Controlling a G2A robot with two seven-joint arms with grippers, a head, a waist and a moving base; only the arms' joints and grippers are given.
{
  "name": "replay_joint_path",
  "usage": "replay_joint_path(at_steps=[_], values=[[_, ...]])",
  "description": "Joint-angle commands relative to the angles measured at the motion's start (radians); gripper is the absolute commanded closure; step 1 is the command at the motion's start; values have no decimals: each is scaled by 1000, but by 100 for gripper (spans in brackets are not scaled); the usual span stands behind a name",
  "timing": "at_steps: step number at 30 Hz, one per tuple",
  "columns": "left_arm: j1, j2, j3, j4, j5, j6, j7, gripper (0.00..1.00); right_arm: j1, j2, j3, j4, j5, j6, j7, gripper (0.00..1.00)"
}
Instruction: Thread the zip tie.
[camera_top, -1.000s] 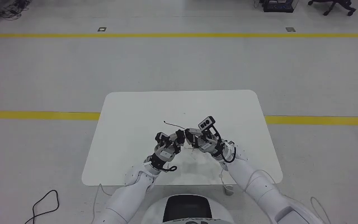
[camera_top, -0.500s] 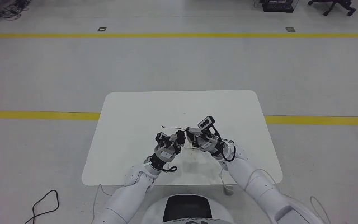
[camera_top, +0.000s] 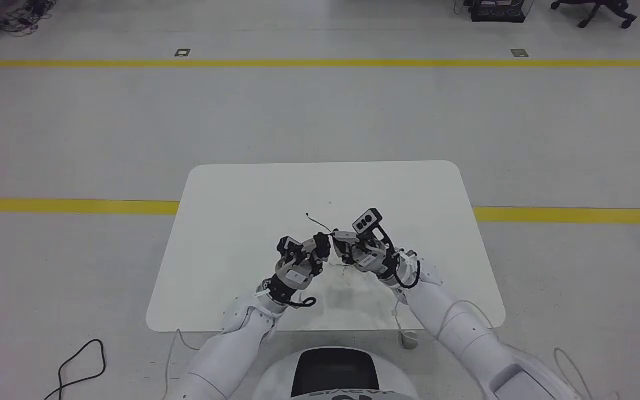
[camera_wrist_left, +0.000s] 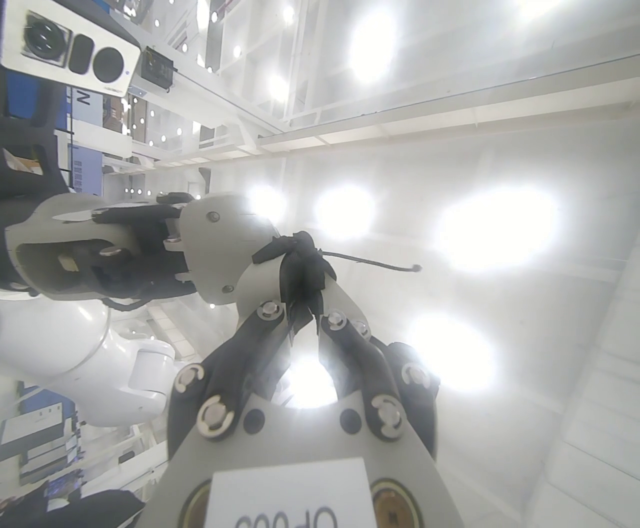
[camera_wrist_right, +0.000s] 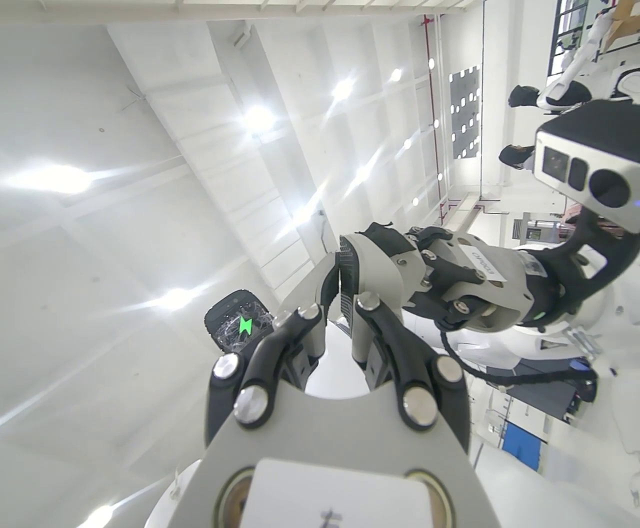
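The top view looks steeply down from well above onto the white surface (camera_top: 250, 200). Each wrist camera sits close behind its own pincer, the left pincer (camera_wrist_left: 302, 280) and the right pincer (camera_wrist_right: 337, 272), facing up at the ceiling lights (camera_wrist_left: 370, 42). Each also catches the other's pincer, which the top view shares.

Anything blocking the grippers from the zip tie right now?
Nothing visible. The left gripper is shut on the zip tie, its free end sticking out into open air; the right gripper sits close beside it.
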Motion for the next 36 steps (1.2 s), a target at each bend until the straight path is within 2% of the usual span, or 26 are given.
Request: replay_joint_path(at_steps=[1,17,36], values=[[1,0,0,0,1,0,-1,100,2,0,-1,6,-10,-11,0,100],[4,0,-2,-1,0,0,-4,100,-9,-11,46,16,-85,-18,0,100],[4,-1,2,-1,1,0,6,100,-25,-22,90,28,-124,-18,0,100]])
